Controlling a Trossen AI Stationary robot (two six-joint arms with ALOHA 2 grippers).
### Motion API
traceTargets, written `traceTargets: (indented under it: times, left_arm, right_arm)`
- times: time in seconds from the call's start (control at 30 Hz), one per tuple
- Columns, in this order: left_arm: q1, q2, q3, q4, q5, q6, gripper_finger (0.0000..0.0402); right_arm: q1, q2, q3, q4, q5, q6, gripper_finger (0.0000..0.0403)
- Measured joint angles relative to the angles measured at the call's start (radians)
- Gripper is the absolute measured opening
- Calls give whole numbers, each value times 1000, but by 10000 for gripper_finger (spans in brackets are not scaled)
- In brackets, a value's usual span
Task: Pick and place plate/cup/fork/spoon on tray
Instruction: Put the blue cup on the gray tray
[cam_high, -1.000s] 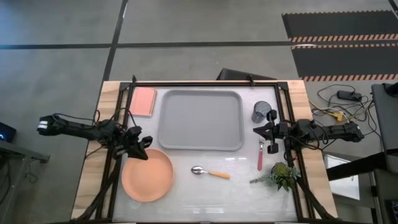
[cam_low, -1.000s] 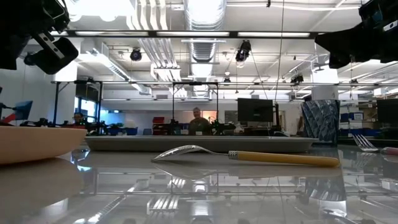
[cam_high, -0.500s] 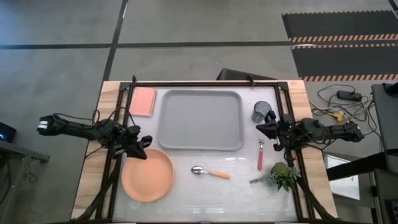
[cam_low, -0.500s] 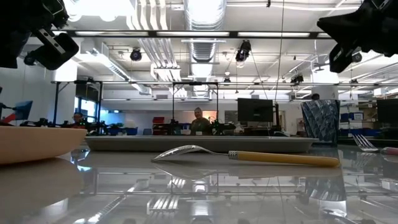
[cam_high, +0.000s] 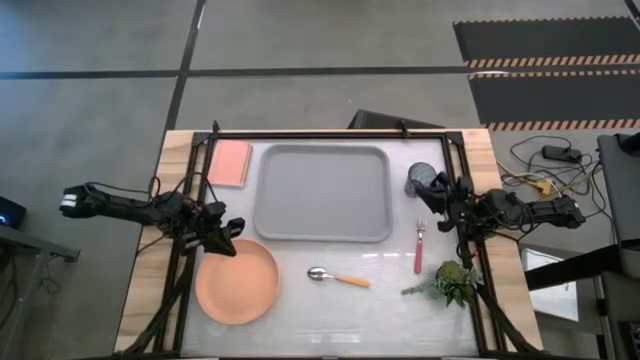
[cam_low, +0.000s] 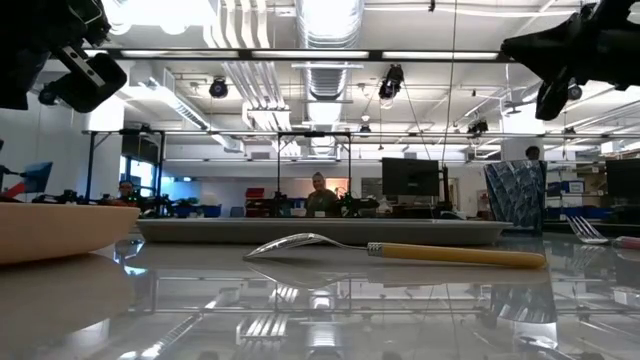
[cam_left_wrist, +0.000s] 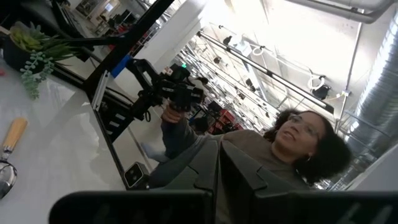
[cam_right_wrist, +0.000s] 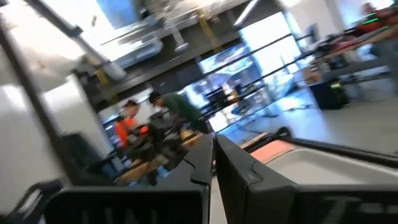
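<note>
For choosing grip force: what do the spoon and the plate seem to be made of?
Spoon: shiny metal bowl, it mirrors light; matte orange handle, plastic or wood, cannot tell. Plate: plain matte salmon-orange, likely plastic, possibly ceramic.

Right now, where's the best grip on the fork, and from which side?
Probably mid-handle, from straight above. The fork lies flat on the table, its slim red-pink handle running roughly front to back with the metal head toward the cup. Set the fingers across the handle. The right gripper, by the cup, is nearest; the potted plant crowds the handle end.
</note>
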Motion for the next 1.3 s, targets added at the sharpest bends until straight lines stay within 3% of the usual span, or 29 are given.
traceTargets:
  times: [0.3, 0.6, 0.97, 1.03, 1.17, 1.3]
  left_arm:
    - [0, 0, 0, 0, 0, 0, 0]
    - [0, 2, 0, -1, 0, -149, 0]
    - [0, 9, 0, -1, -12, -107, 0]
    - [-1, 13, 0, 3, -105, 90, 0]
    - [0, 13, 4, 51, -435, 550, 0]
    - [0, 11, 21, 102, -721, 726, 0]
  right_arm:
    - [-1, 13, 83, -31, 76, -36, 9]
    - [-1, 87, 288, -448, 180, 34, 9]
    - [-5, 244, 526, -852, 220, 274, 9]
    - [-8, 286, 564, -912, 220, 306, 9]
    - [-24, 372, 639, -1019, 218, 370, 9]
    - [-52, 463, 730, -1163, 218, 450, 9]
